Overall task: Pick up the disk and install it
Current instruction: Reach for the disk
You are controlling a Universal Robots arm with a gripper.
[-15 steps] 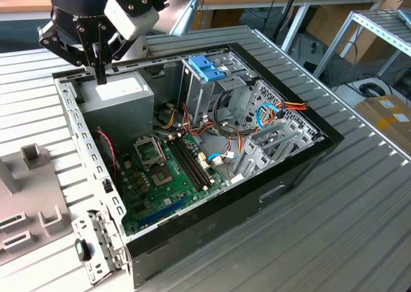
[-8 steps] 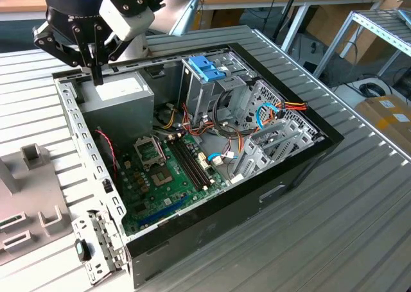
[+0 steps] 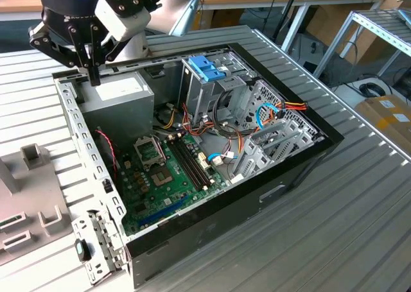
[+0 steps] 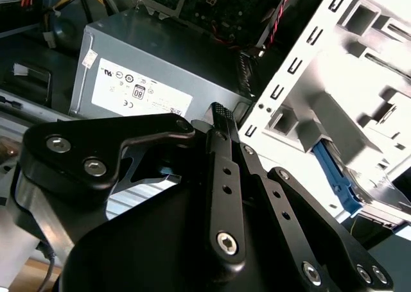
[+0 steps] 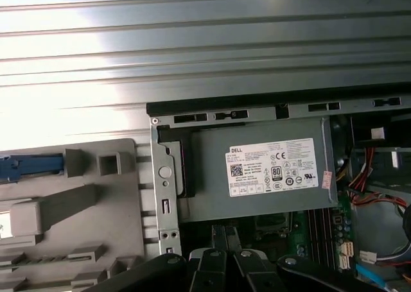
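Over the one grey box (image 3: 119, 103), one claw (image 3: 94, 80) hangs closed.

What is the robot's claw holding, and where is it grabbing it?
Nothing. The gripper hangs above the grey metal box in the computer case, fingers shut together with nothing between them.

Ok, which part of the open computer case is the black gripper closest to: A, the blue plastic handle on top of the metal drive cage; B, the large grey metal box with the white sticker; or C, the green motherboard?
B: in the exterior view the gripper hangs just above a corner of the large grey metal box with the white sticker, and both wrist views look straight onto that box.
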